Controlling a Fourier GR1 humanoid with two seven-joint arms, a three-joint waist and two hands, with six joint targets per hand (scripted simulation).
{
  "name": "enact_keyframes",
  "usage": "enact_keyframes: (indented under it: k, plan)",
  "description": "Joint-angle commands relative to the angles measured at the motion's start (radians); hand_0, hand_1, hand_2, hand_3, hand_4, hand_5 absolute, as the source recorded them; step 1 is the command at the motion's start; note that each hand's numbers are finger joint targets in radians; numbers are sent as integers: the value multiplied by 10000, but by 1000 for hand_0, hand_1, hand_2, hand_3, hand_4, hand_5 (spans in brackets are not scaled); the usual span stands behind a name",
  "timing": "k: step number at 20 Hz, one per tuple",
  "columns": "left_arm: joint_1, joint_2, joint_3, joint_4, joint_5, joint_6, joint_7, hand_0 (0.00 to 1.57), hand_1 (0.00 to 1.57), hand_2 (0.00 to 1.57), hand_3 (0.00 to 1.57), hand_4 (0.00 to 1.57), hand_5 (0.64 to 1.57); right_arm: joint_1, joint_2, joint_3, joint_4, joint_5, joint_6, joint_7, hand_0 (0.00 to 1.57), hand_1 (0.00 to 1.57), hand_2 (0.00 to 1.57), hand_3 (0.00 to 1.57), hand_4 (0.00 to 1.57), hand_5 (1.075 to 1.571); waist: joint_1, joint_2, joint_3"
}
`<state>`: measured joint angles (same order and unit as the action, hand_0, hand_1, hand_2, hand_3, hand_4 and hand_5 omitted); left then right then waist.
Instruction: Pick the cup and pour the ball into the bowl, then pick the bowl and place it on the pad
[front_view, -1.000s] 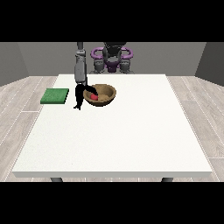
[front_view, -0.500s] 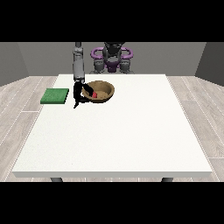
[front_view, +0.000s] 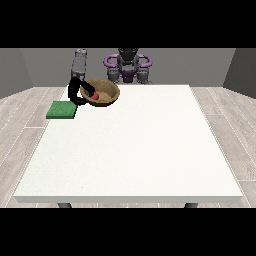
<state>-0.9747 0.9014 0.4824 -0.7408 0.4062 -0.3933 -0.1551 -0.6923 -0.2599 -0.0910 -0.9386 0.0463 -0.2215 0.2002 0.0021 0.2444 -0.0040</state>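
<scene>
Hand (front_view: 76, 93) at view's left grips bowl (front_view: 106, 94) rim, beside pad (front_view: 61, 110).

Even, soft light fills the scene, brightest on the white table (front_view: 130, 150), which shows no glare. The bowl (front_view: 102, 93) has a lighter inside. Beneath the table's near edge the floor is light.

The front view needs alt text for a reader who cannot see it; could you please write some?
A black hand at the view's left grips the rim of a brown bowl holding a red ball, lifted beside a green pad on a white table.
</scene>
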Motion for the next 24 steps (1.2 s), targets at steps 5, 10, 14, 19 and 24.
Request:
enact_keyframes:
  k: [5, 10, 14, 19, 24]
  plan:
    - [387, 952, 390, 291, -4, -209, -397, 0, 0, 0, 0, 0, 1539, 377, -1517, -431, 290, -198, 1553, -679, 1571, 1571, 1571, 1571, 1302, 1519, -566, 552, 42]
    - [283, 19, -119, -572, -117, 549, -374, 0, 0, 0, 0, 0, 1539, -186, -1786, -745, 1220, -169, 1721, -962, 1571, 1571, 1571, 1571, 1302, 1519, -296, 598, 48]
    - [568, 228, 95, -603, -15, 438, -634, 0, 0, 0, 0, 0, 1535, 270, -2325, -1282, 1588, -455, 2164, -2001, 1571, 1571, 1571, 1571, 1297, 1534, -350, 925, 48]
    - [412, 123, -14, -1346, 64, 858, -366, 0, 0, 0, 0, 0, 1534, 16, -3150, -2077, 2609, -1013, 3067, -2621, 1571, 1571, 1571, 1213, 1280, 1535, -225, 1121, 56]
    - [-523, 1053, 164, -1497, 397, 688, 283, 0, 0, 0, 0, 202, 1532, -884, -3688, -2417, 3186, -1161, 3321, -2788, 1571, 1571, 1571, 779, 1293, 1551, -36, 2083, 59]
